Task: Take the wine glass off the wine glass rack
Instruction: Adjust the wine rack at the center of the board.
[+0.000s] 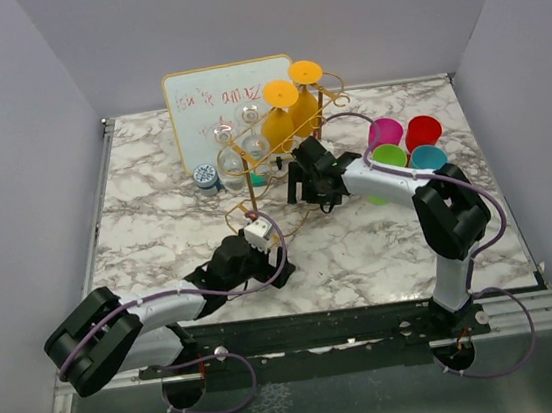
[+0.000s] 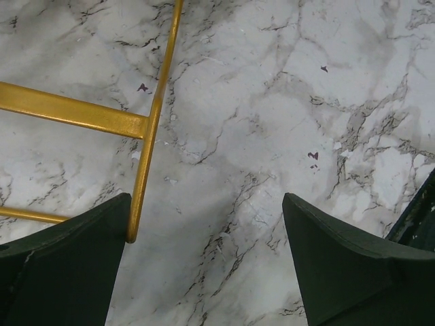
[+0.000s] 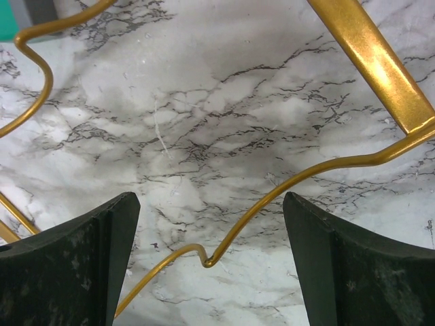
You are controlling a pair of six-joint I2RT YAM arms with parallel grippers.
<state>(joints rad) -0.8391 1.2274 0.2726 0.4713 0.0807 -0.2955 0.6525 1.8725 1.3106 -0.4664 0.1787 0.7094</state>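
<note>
Hanging upside down on the rack (image 1: 272, 157), mid-table in front of the whiteboard (image 1: 204, 96): two orange glasses (image 1: 281, 117) on the top rails at the back, clear glasses (image 1: 231, 162) on the left side. None off yet. Wide open on the left gripper (image 2: 205, 210), nothing gripped; low at the rack's near foot, rail end just beside one finger (image 2: 68, 272). Wide open on the right gripper (image 3: 211, 204) too, nothing clamped; low at the rack's right side, thin curled wire crossing between the fingers. Right of the rack: coloured cups (image 1: 422, 132). Left of it: small blue-lidded jar (image 1: 206, 178).
</note>
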